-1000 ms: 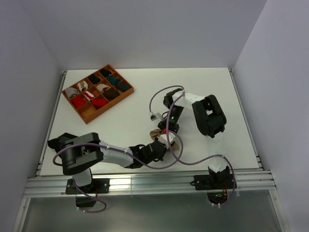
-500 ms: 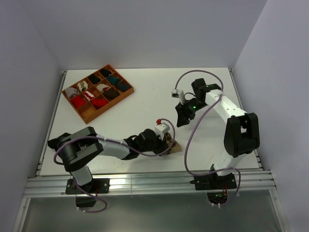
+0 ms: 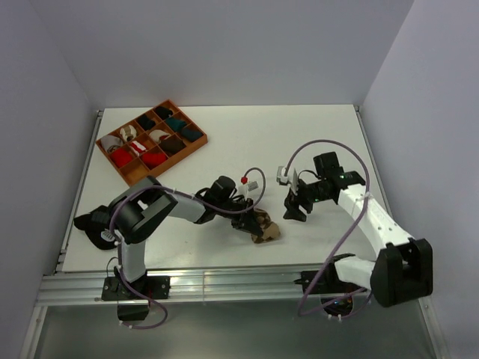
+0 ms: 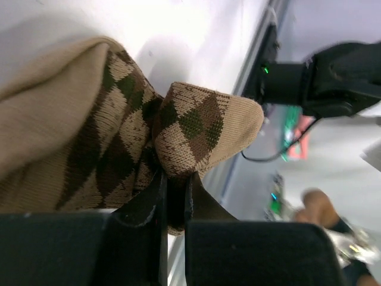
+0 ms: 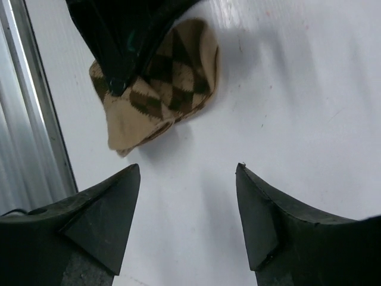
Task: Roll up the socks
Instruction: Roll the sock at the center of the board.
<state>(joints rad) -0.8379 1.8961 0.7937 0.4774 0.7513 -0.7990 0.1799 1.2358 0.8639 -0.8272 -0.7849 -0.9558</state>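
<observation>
Shows the left jaws all but closed, pinching a fold of the tan-and-dark-brown argyle fabric sock [image 4: 119, 143]. Finds that sock bunched into a loose lump on the white desk [image 3: 224, 134], close to the near edge and about mid-width. Shows the right jaws spread wide and holding nothing, hanging just right of the lump and apart from it.

Can make out red socks only in the tray; no sign of one in or near the argyle.

Looks, judging by the lump, like a roll only partly formed, with one end of the argyle sticking out loose. Probably leaves tightening and tucking to do.

Finds, at the far left, an orange compartment tray [image 3: 187, 153], most cells filled with sock rolls [image 3: 156, 158] in black, teal, red, white and brown, and the nearest cell seemingly bare.
</observation>
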